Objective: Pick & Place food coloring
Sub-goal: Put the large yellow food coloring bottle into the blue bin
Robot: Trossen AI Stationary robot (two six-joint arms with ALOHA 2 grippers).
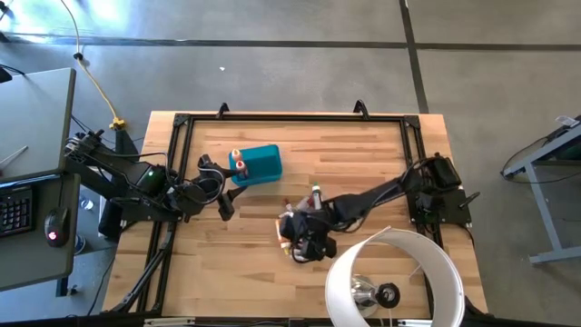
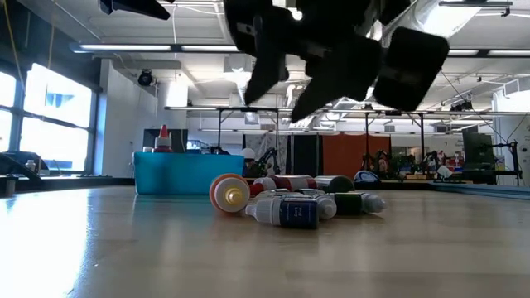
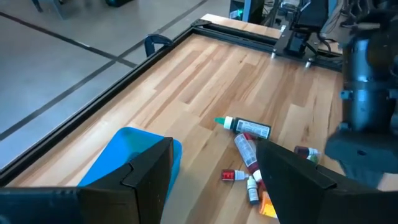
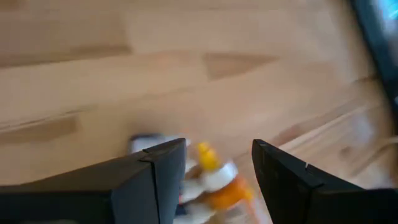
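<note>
Several small food coloring bottles (image 2: 291, 201) lie on their sides in a loose pile on the wooden table (image 1: 363, 154); they also show in the high view (image 1: 295, 227) and the left wrist view (image 3: 247, 148). An orange bottle with a yellow cap (image 4: 219, 182) lies below my right gripper (image 4: 217, 167), which is open and hangs above the pile (image 2: 331, 58). The teal bin (image 1: 259, 165) stands on the table with a couple of bottles upright inside (image 1: 238, 163); a red one (image 2: 163, 139) pokes above its rim. My left gripper (image 1: 223, 196) is open beside the bin.
A white lamp shade (image 1: 399, 282) hangs over the table's near right part, close to my right arm. A black frame (image 1: 290, 116) borders the table's far edge and sides. Bare wood lies between the bin and the far edge.
</note>
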